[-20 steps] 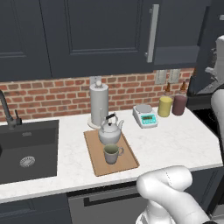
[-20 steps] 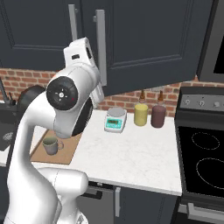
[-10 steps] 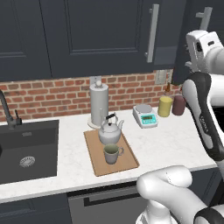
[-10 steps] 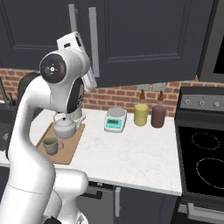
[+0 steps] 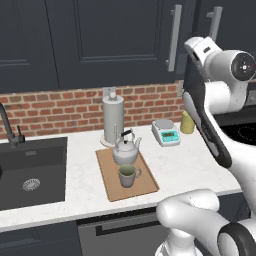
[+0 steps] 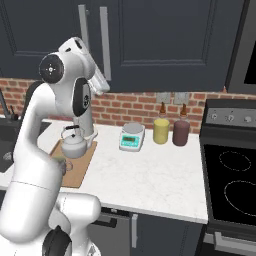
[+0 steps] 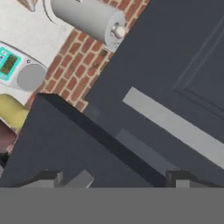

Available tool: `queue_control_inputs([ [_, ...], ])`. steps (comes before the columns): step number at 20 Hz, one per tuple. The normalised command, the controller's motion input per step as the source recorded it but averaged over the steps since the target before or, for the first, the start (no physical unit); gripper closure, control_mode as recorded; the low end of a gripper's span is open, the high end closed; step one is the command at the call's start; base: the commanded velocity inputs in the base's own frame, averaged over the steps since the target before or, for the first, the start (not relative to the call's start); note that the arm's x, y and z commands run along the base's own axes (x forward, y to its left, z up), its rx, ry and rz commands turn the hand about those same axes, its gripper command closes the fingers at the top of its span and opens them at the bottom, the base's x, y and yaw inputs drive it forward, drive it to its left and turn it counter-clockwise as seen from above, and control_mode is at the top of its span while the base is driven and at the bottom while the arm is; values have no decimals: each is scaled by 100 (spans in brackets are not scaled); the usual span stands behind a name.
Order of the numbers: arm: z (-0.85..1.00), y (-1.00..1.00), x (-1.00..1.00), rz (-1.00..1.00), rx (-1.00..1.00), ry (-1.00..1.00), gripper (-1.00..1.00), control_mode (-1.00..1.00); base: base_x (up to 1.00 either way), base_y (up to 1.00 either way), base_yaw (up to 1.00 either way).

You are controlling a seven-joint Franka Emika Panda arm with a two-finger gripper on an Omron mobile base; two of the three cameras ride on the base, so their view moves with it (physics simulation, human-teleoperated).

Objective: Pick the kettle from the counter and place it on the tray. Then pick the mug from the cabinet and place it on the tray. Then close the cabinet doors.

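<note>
No legible text; scale (image 5: 167,132) display unreadable.

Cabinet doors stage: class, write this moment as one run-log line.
kettle: on tray | mug: on tray | doors: right ajar | gripper: at door

At centre frame, a silver-grey metal kettle with dark arched handle (image 5: 125,150) and a grey-beige ceramic mug with greenish inside (image 5: 128,175) sit on the light-brown grained wooden tray (image 5: 145,185). The countertop (image 5: 190,165) is white, faintly speckled. Dark navy panelled cabinet doors (image 5: 110,40) carry silver-grey bar handles above red brick.
</note>
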Motion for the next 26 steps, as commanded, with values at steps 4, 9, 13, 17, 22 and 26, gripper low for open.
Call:
queue_control_inputs([
  [4,-21,-12,71,-6,-27,0,-100,-100,0,0,0],
  [9,-20,-13,61,-5,-27,0,-100,-100,0,0,0],
  [13,-19,-16,52,-4,-25,0,-100,-100,0,0,0],
  [17,-17,-16,48,-2,-24,0,-100,-100,0,0,0],
  [22,-23,-14,38,0,-22,0,-100,-100,0,0,0],
  [26,-28,-12,40,0,-20,0,-100,-100,0,0,0],
])
